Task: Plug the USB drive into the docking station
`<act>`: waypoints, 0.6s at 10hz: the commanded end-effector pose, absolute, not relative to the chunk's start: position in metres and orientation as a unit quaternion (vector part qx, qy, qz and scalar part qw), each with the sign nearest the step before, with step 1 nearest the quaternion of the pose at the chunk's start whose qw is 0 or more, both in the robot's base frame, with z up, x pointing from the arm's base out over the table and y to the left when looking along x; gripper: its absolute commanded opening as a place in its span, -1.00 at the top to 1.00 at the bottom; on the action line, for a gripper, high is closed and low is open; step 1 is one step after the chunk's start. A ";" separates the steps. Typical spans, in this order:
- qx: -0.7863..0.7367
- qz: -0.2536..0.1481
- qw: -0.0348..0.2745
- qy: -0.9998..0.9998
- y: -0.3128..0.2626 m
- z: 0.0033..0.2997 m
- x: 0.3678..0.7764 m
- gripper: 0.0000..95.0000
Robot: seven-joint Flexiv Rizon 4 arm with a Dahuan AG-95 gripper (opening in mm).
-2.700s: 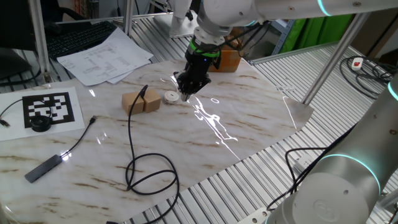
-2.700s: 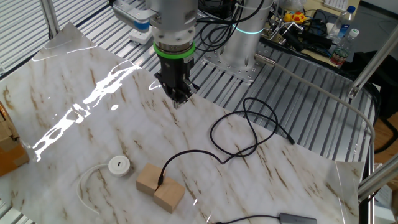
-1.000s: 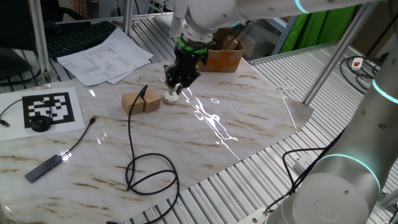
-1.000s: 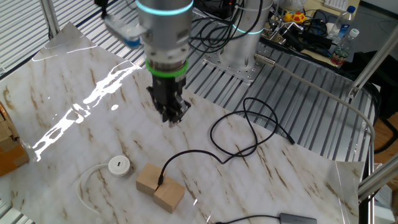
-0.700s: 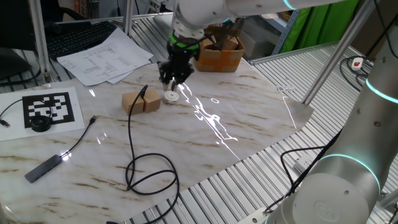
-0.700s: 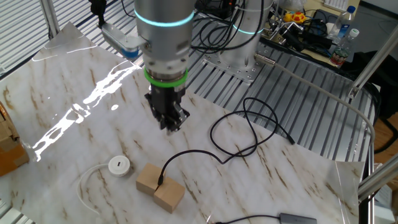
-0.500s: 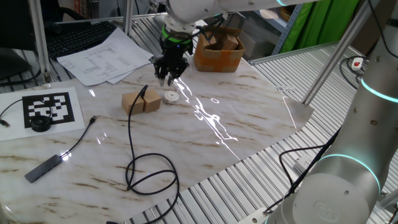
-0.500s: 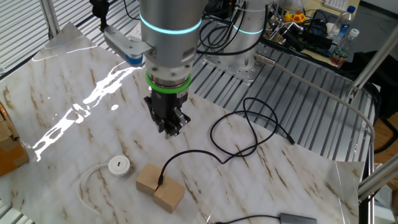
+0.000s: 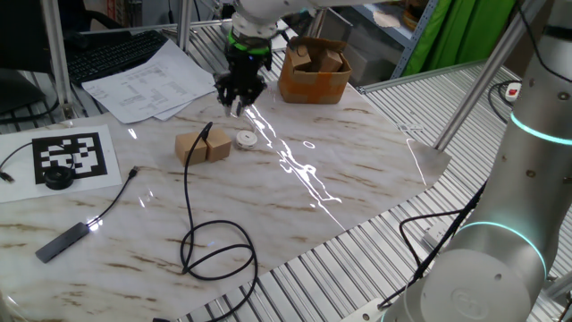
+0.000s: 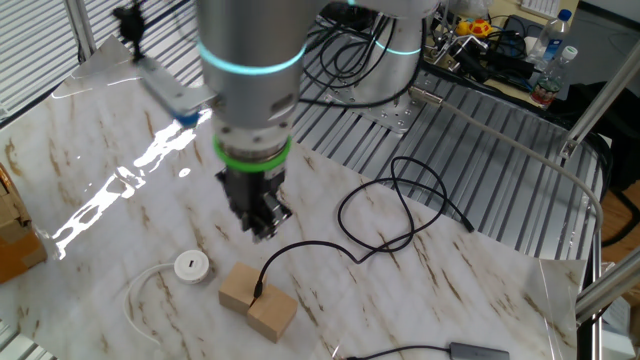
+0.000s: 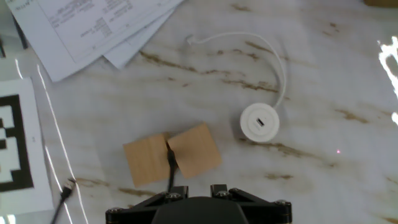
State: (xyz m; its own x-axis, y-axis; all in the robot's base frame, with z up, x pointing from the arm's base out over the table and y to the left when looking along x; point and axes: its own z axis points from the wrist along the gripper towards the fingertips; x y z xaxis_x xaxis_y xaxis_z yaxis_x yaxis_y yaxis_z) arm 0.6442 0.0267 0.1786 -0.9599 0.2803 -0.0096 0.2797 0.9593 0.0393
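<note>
The USB drive's black plug tip point(image 9: 207, 131) sits in the gap between two tan blocks point(image 9: 203, 146). Its thin black cable point(image 9: 214, 250) loops toward the table's front. The docking station point(image 9: 246, 139) is a small white disc just right of the blocks. My gripper point(image 9: 237, 103) hovers above the blocks and the disc, its fingers slightly open, holding nothing. In the other fixed view the gripper point(image 10: 262, 228) hangs above the blocks point(image 10: 258, 300), the plug point(image 10: 258, 291) and the disc point(image 10: 190, 266). The hand view shows the disc point(image 11: 260, 122), with a slot on top, right of the blocks point(image 11: 172, 153) and the plug point(image 11: 170, 157).
A cardboard box point(image 9: 314, 70) stands behind the gripper. Paper sheets point(image 9: 147, 80) lie at the back left. A printed marker sheet point(image 9: 73, 157) with a black puck point(image 9: 59, 177) lies at the left. A dark flat stick point(image 9: 64, 240) lies near the front left.
My gripper has moved left and toward the back, from in front of the disc to above the blocks and the disc. The blocks, the disc and the cable have not moved.
</note>
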 end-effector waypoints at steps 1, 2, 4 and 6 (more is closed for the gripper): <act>0.143 0.022 0.008 0.990 0.027 0.181 0.649 0.60; 0.145 0.031 0.008 0.989 0.028 0.177 0.651 0.60; 0.144 0.040 0.009 0.989 0.029 0.170 0.653 0.60; 0.144 0.044 0.011 0.989 0.031 0.159 0.656 0.60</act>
State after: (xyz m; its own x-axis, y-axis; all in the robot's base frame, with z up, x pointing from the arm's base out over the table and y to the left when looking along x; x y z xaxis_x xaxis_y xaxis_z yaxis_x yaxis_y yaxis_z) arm 0.6561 0.0303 0.1558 -0.9574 0.2883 -0.0146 0.2860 0.9543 0.0867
